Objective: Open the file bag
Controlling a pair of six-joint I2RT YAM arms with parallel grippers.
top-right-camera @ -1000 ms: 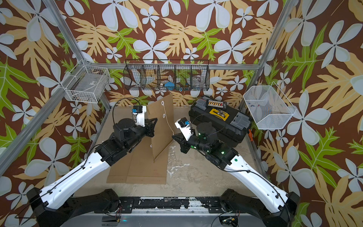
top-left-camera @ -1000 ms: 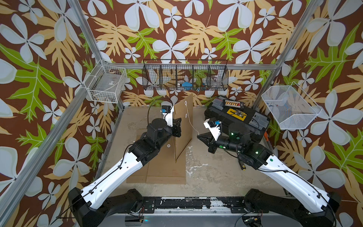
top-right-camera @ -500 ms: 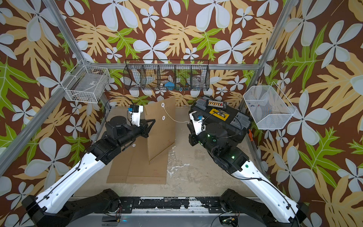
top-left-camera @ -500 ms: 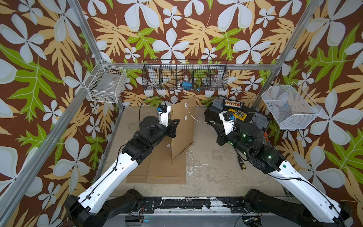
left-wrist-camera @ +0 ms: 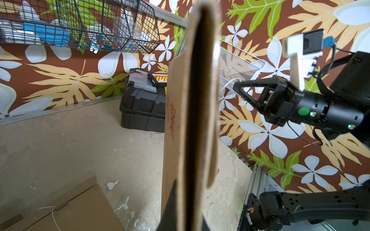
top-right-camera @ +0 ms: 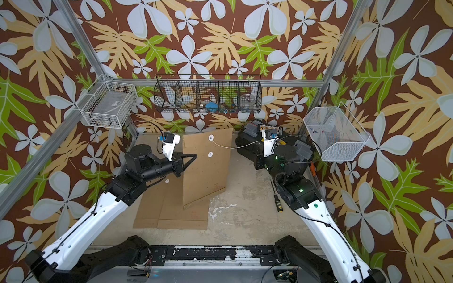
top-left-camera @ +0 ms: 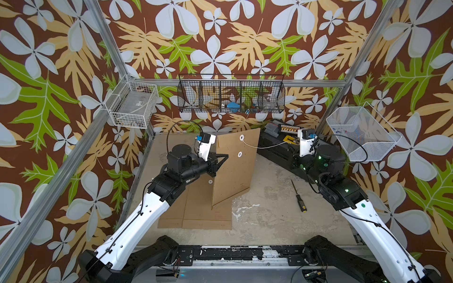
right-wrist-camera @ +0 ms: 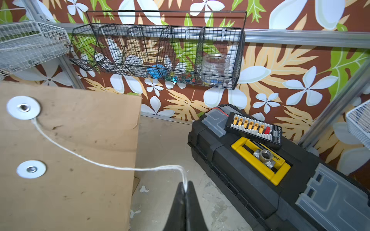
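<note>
Subject: file bag (top-left-camera: pixel 232 169), brown kraft paper, standing upright near the middle of the worktop (top-left-camera: pixel 264 208), broad face turned towards the right arm.
Lower end: reaches down to the flat bags (top-left-camera: pixel 196 210) lying on the worktop; contact there cannot be confirmed.
Left tool (top-left-camera: pixel 224 156): clenched on the bag's side edge at upper height, holding it upright. In the left wrist view the bag (left-wrist-camera: pixel 188 120) shows edge-on between the jaws.
Right tool (right-wrist-camera: pixel 185 192): clenched on the free end of the string (right-wrist-camera: pixel 100 164), fingertips pressed together with the cord pinched between them. It is well apart from the bag, over by the toolbox (right-wrist-camera: pixel 220 160).
String: runs from the upper disc (right-wrist-camera: pixel 23 108) across the bag's face and out past its edge to the right tool. It hangs in a shallow curve in both top views (top-left-camera: pixel 264 146) (top-right-camera: pixel 232 146).
Lower disc (right-wrist-camera: pixel 31 169): bare, no cord wound round it.
Flap: whether lifted or lying flat cannot be told.
Toolbox: black, yellow handle, against the back right corner of the worktop.
Screwdriver (top-left-camera: pixel 298 196): lying loose on the worktop, between the bag and the right arm.
Black wire basket (top-left-camera: pixel 231 95): fixed on the back wall.
White wire basket (top-left-camera: pixel 132 107): fixed at the left post.
Mesh basket (top-left-camera: pixel 360 132): fixed at the right.
</note>
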